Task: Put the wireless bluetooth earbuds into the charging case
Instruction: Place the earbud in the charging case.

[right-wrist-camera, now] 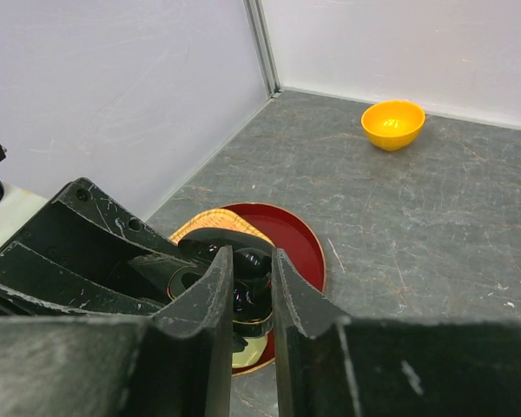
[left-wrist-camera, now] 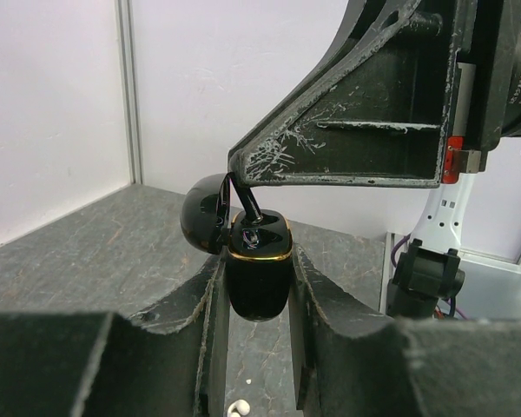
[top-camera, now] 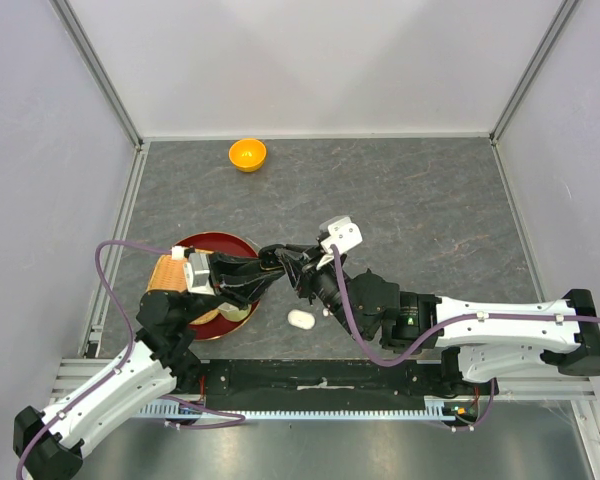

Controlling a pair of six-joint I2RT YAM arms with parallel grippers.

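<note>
meeting mid-air: left gripper point(left-wrist-camera: 259, 268) clamps case point(left-wrist-camera: 259, 291), right gripper point(right-wrist-camera: 252, 265) pinches earbud point(left-wrist-camera: 248, 205)

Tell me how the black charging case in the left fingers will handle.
Probably slippery: the black charging case has a glossy, rounded shell, so it might squirm between the left fingers. Likely rigid, since it shows no dent where clamped. Its open lid looks hinged and could swing.

White lettering is running sideways on the black motor housing point(left-wrist-camera: 514, 65) at the upper right of the left wrist view. The word "DAMIAO" is showing legibly, while the smaller lines beside it are blurring too fine to read.
</note>
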